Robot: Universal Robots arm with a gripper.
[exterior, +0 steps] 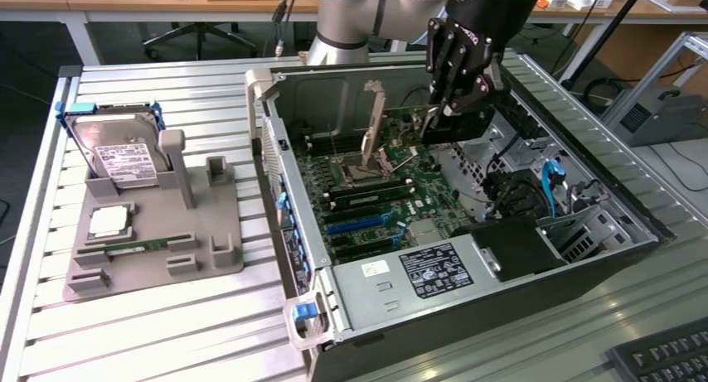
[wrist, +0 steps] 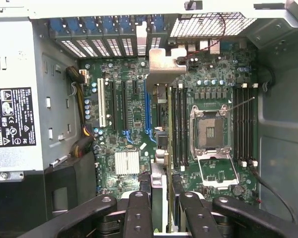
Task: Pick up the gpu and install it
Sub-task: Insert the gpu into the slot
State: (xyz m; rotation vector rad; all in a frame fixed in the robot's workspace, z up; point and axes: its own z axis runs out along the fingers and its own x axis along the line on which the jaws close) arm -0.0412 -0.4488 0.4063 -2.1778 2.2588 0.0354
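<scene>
The gpu is a thin dark card held on edge inside the open computer case, above the green motherboard. My gripper is shut on it from above. Its silver bracket stands upright toward the exterior view's left. In the wrist view the gpu runs edge-on away from my gripper, between the blue expansion slot and the memory slots. Its bracket end points at the case's rear slot openings. Whether the card touches a slot cannot be told.
On the exterior view's left a grey fixture tray holds a silver hard drive, a processor and a memory stick. The power supply and cables crowd the case. A keyboard lies lower right.
</scene>
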